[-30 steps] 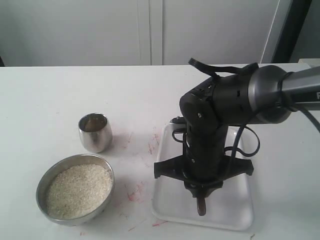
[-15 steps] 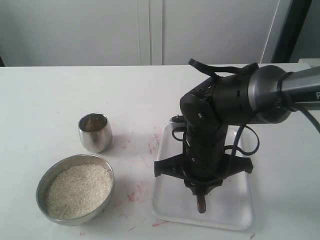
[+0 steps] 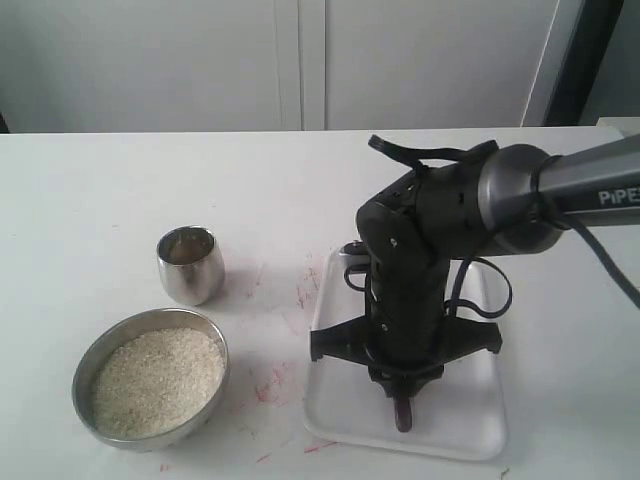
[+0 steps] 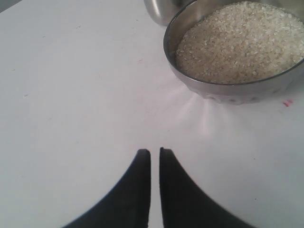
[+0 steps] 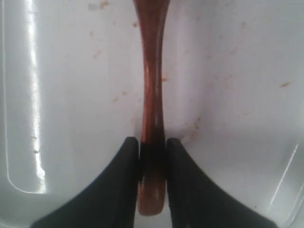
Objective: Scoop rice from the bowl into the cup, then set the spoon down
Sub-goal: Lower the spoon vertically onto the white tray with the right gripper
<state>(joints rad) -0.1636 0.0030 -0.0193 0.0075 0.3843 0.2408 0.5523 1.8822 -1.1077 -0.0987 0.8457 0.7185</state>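
The steel bowl (image 3: 150, 379) (image 4: 228, 88) full of off-white rice (image 3: 157, 380) (image 4: 240, 42) sits at the front left of the white table. Behind it stands the small shiny cup (image 3: 190, 264) (image 4: 159, 9). My right gripper (image 3: 403, 395) (image 5: 152, 142) points down over the white tray (image 3: 470, 425) and is shut on the handle of the reddish-brown wooden spoon (image 3: 402, 411) (image 5: 152, 95). The spoon's handle end pokes out below the fingers; its oval bowl is hidden. My left gripper (image 4: 155, 152) is slightly open with nothing between its fingers, hovering over bare table beside the bowl.
The white tray (image 5: 71, 95) lies at the front right, with brownish specks on it. Red smudges (image 3: 270, 385) mark the table between bowl and tray. A pale wall runs behind the table's far edge.
The right arm has shifted slightly left and a little down over the tray, still shut on the spoon. Bowl and cup have not moved.
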